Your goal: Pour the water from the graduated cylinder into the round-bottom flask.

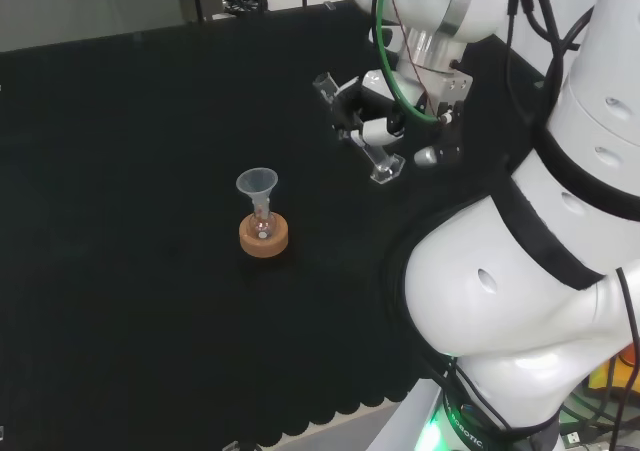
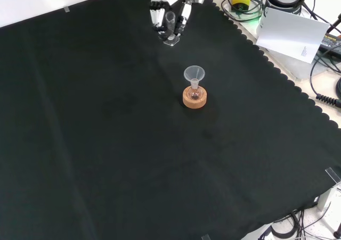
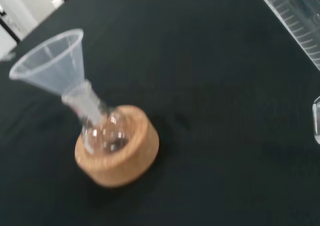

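A small round-bottom flask sits in a cork ring near the middle of the cloth, with a clear funnel in its neck. To its right in the head view, the hand is curled round a clear graduated cylinder that leans, its foot well above the cloth. In the front view the hand and cylinder are beyond the flask and funnel. The wrist view has funnel, flask, cork ring and cylinder wall. Water level cannot be made out.
The arm's white links take up the right of the head view. In the front view the cloth's scalloped edge runs down the right, with a white sheet and cables beyond it.
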Controlling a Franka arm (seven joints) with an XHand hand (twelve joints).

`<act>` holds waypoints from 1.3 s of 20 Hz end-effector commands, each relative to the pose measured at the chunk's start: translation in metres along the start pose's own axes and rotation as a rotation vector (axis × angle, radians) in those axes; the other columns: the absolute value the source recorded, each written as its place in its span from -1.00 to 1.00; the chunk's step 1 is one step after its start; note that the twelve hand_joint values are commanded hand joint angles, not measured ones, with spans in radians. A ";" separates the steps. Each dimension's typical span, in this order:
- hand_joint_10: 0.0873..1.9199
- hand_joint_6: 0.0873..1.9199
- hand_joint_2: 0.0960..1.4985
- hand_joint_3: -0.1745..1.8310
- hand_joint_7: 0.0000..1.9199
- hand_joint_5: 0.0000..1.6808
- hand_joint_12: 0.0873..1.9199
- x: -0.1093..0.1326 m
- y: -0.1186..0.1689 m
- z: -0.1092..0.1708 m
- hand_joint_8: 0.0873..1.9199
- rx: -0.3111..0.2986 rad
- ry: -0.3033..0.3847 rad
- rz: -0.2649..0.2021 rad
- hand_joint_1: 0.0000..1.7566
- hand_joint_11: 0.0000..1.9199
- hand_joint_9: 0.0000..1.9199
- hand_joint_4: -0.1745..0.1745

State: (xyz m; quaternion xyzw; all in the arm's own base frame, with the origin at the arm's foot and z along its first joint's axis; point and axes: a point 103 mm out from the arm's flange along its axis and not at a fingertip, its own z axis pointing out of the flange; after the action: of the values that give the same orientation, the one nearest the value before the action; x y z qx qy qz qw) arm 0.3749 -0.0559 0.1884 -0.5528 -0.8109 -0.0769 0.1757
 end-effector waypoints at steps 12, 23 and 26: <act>-1.00 0.08 0.49 -0.83 0.23 0.12 -0.31 0.033 -0.012 0.025 -0.60 0.374 -0.191 -0.045 0.30 0.38 0.49 -0.89; -1.00 0.07 0.49 -0.83 0.23 0.13 -0.31 0.038 0.002 0.036 -0.61 0.526 -0.290 -0.029 0.30 0.39 0.49 -0.89; -1.00 0.07 0.49 -0.83 0.23 0.13 -0.31 0.039 0.006 0.036 -0.61 0.553 -0.307 -0.019 0.30 0.39 0.50 -0.89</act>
State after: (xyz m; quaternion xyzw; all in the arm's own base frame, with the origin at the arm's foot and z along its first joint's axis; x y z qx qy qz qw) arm 0.3557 -0.0079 0.1745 -0.4807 -0.8387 0.1684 0.1925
